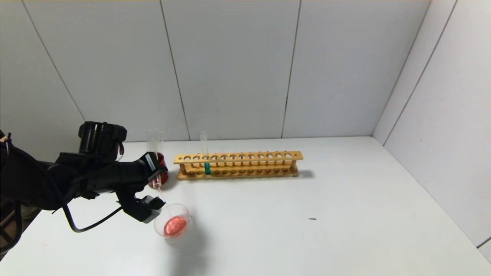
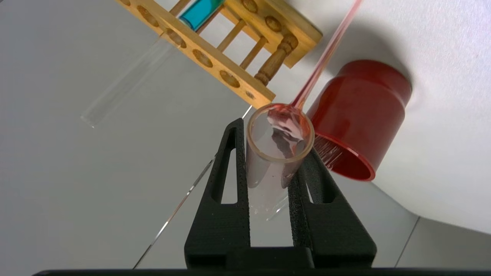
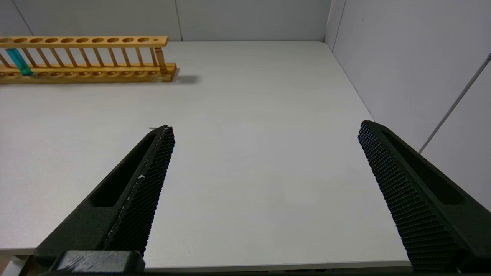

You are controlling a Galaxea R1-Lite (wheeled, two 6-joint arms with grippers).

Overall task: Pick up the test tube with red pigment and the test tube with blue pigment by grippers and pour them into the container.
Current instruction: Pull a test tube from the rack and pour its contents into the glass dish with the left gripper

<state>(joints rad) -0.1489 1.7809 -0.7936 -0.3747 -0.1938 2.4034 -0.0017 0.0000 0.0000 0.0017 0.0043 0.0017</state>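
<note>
My left gripper (image 1: 153,177) is shut on the test tube with red pigment (image 1: 157,185), tipped mouth-down above the container (image 1: 183,211), a clear glass dish holding orange-red liquid near the table's front left. In the left wrist view the left gripper (image 2: 274,142) clamps the tube (image 2: 268,172), and a thin red stream (image 2: 326,57) runs from its mouth. The container is out of that view. The test tube with blue pigment (image 1: 206,163) stands upright in the wooden rack (image 1: 249,157); it also shows in the left wrist view (image 2: 199,9) and the right wrist view (image 3: 17,61). My right gripper (image 3: 264,128) is open and empty over bare table.
A dark red cup (image 1: 164,174) holding clear empty tubes (image 1: 154,140) stands just behind my left gripper, beside the rack's left end; it also shows in the left wrist view (image 2: 360,115). White walls enclose the table at the back and right.
</note>
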